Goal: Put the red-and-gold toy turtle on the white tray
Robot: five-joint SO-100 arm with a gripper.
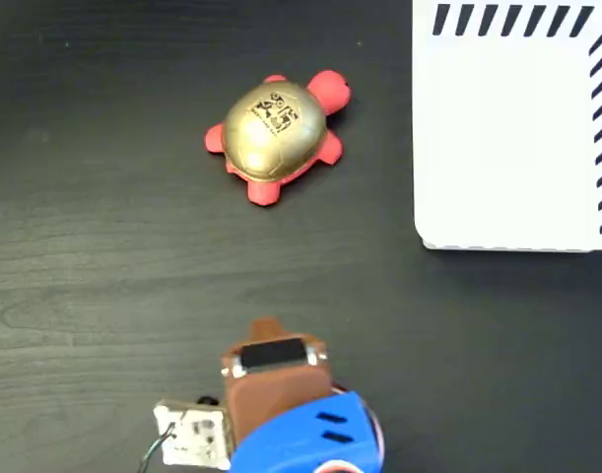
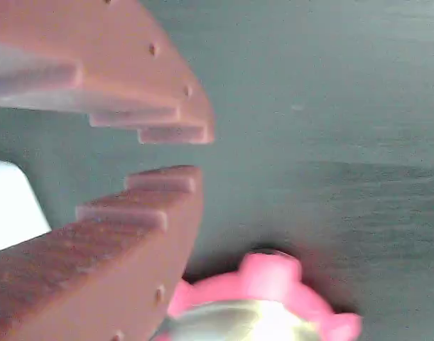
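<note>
**Waiting to grab: turtle not yet picked up**

Nearest the camera, the gripper (image 1: 266,330) hung empty, its jaws seemingly parted only narrowly. Beyond it the turtle (image 1: 277,134) sat untouched on the dark table (image 1: 84,246). Farthest, the tray (image 1: 507,138) lay bare; grasp, carry and placement all remained.

No text, brand or number could be read anywhere. The red-and-gold toy turtle (image 1: 277,138), upper middle of the fixed view, carried a black printed mark on top of its gold shell, too small and blurred to make out. The white tray (image 1: 507,148), upper right, bore only short black diagonal stripes along its top and right edges, no lettering.
</note>
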